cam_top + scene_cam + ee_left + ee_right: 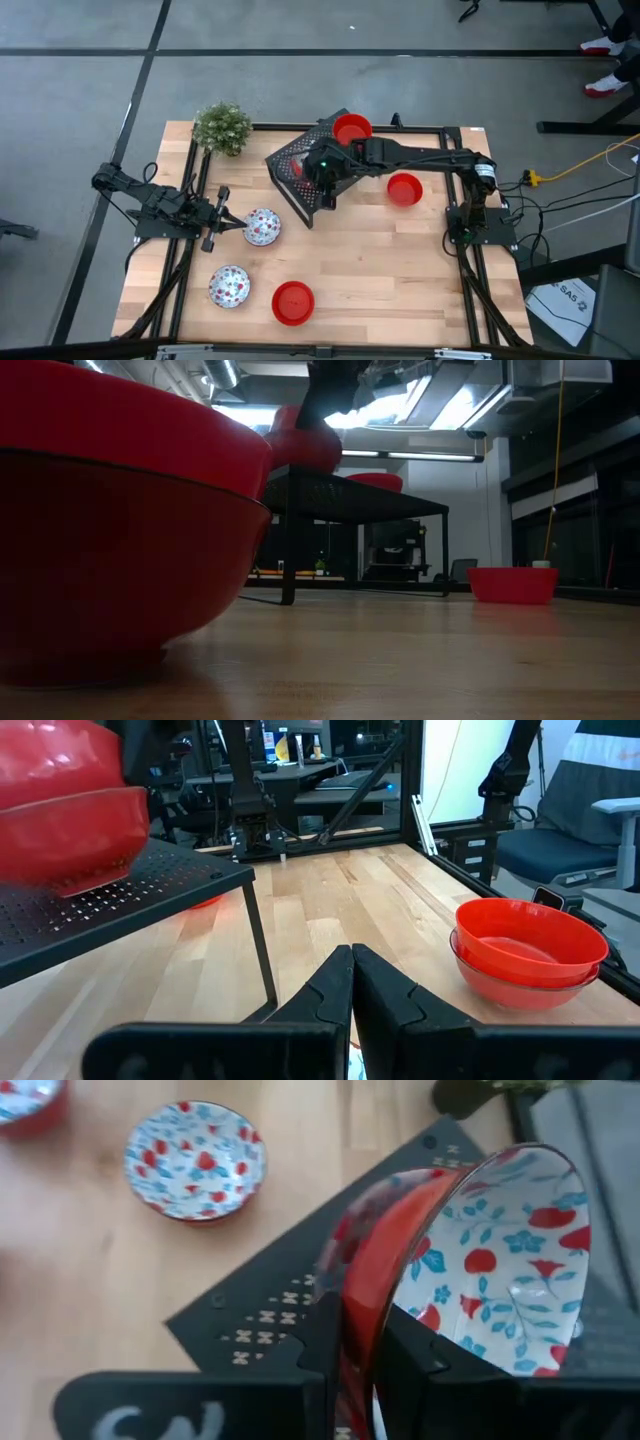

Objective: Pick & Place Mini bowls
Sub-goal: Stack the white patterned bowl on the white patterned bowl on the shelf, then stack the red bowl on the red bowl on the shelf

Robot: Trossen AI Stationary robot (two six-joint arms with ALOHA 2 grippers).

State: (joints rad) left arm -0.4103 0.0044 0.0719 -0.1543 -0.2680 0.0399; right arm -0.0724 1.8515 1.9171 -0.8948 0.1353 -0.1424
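Observation:
Several mini bowls show. One bowl, red outside and floral inside (500, 1270), is in my right gripper (365, 1345) over the black mesh rack (300, 165). A plain red bowl (351, 128) sits on the rack's far corner. Two floral bowls (262, 227) (229, 286) and two red bowls (404, 188) (293, 302) rest on the table on their bases. My left gripper (350, 985) is shut, low over the table's left side, its tips beside the farther floral bowl's left rim; whether it touches it, I cannot tell. My right gripper holds the floral bowl by its rim (365, 1280), one finger (420, 1365) on the patterned inside and the other on the red outer wall. It comes from above. The bowl is tipped up on edge over the rack's top; whether it touches the rack, I cannot tell.
A small green plant (222, 127) stands at the table's far left corner. The rack stands on thin legs (262, 945) with free table beneath it. Bare wood lies between the rack and the near edge. A person's red shoes (605, 65) show on the floor beyond.

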